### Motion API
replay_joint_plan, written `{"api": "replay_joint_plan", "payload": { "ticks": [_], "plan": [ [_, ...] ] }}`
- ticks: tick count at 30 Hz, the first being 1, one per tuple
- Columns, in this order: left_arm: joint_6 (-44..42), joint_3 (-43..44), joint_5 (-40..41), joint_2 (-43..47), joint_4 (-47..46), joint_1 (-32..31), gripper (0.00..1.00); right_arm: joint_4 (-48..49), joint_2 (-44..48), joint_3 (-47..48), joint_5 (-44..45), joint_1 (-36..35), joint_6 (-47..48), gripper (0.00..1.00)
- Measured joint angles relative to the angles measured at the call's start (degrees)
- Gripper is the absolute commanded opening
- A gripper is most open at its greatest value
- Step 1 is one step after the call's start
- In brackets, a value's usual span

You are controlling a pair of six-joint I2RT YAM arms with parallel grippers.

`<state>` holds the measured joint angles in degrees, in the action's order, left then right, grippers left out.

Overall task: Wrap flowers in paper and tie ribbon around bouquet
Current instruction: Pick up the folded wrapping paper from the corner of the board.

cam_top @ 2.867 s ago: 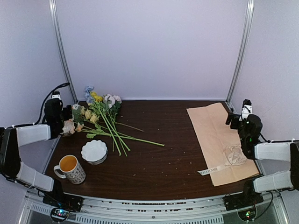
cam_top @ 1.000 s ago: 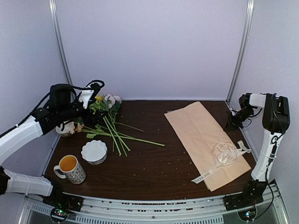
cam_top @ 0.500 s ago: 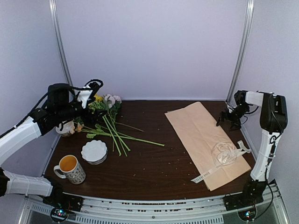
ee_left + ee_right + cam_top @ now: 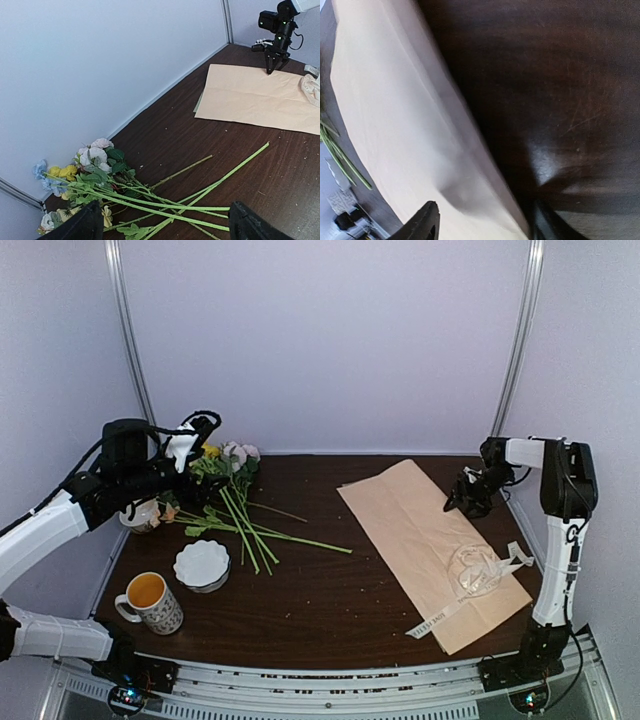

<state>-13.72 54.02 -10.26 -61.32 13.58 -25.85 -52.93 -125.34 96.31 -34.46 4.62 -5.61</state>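
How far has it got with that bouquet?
Barely started. Nothing is wrapped or tied: the paper lies flat, the ribbon loose on it, the flowers heaped apart. In hand: the right gripper, open, is at the paper's edge; the left gripper hovers open over the stems. Wrapping and tying remain.

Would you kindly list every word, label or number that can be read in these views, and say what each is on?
Ribbon: dark printed lettering along its flat end, too small and blurred to read.
Mug: patterned side, no legible text.
Nothing else shows any writing.
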Motion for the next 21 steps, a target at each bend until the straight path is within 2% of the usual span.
{"api": "replay_joint_plan", "payload": {
  "ticks": [3, 6, 7, 8, 16, 21],
  "plan": [
    [-0.15, -0.02, 0.02, 0.13, 0.02, 0.0, 0.9, -0.17, -0.7, -0.07, -1.42, -1.46, -0.52, 0.27],
    [-0.17, -0.02, 0.02, 0.39, 0.0, 0.0, 0.9, -0.5, -0.72, -0.26, -1.84, -2.36, -1.09, 0.13],
    [-0.2, -0.02, 0.02, 0.44, 0.0, 0.0, 0.9, -0.5, -0.72, -0.35, -2.19, -2.45, -0.68, 0.02],
    [-0.22, -0.02, 0.02, 0.48, 0.02, 0.0, 0.9, -0.42, -0.72, -0.59, -2.86, -2.47, -0.37, 0.0],
    [-0.37, -0.02, 0.04, 0.85, 0.0, 0.0, 0.9, 0.07, 2.14, -4.46, -6.93, -4.2, -0.31, 0.0],
    [-0.52, -0.04, 0.31, 1.36, 0.0, 0.0, 0.9, 2.4, 9.86, -3.65, -6.91, -6.99, -3.06, 0.0]
  ]
}}
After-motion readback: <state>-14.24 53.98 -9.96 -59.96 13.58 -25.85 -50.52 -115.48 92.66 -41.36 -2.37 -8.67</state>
